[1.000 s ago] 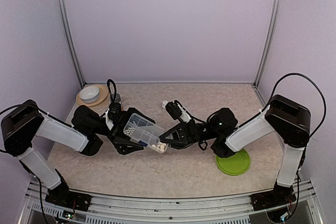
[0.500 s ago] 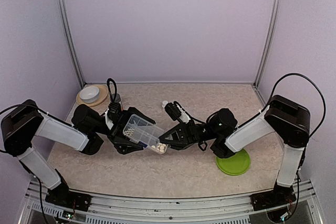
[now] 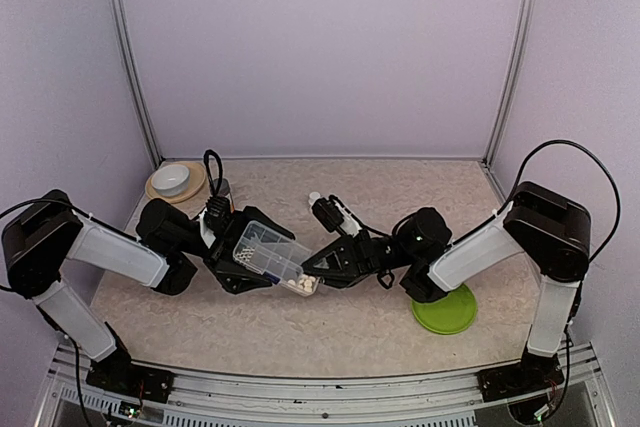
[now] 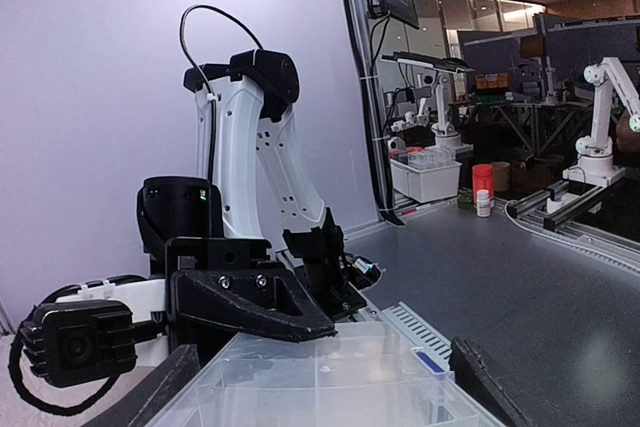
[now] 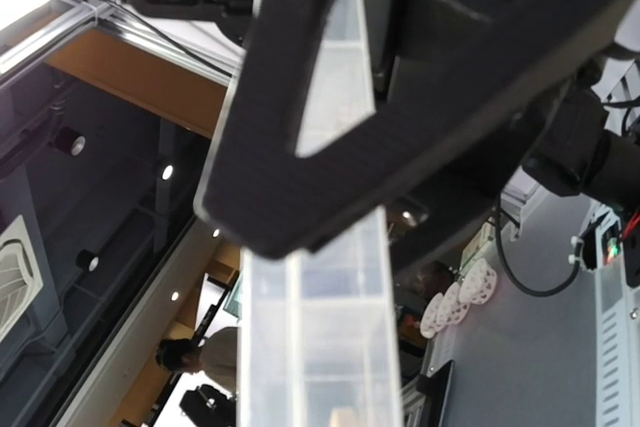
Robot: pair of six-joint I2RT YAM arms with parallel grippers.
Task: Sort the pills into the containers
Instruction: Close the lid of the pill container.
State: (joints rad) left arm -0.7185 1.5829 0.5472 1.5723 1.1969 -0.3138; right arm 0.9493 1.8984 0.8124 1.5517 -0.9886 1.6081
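The container [image 3: 270, 252], a clear flat box with compartments, hangs tilted above the table between both arms. Whitish pills [image 3: 298, 286] lie in its lower right end. My left gripper [image 3: 238, 250] spans the box's width, one finger on each long side. In the left wrist view the container [image 4: 330, 377] fills the bottom, between the fingers [image 4: 150, 392] of my left gripper [image 4: 320, 387]. A dark blue mark [image 4: 432, 362] sits on its right edge. My right gripper [image 3: 318, 265] is shut on the box's right end. In the right wrist view my right gripper [image 5: 340, 237] pinches the container's wall [image 5: 320, 347].
A white bowl on a tan plate [image 3: 172, 180] stands at the back left, with a grey-capped bottle [image 3: 220, 188] beside it. A small white bottle [image 3: 315, 198] lies behind the grippers. A green plate [image 3: 445, 309] sits under the right forearm.
The container has stayed in about the same place, with both grippers holding still. Its pill end sits about as high as before.
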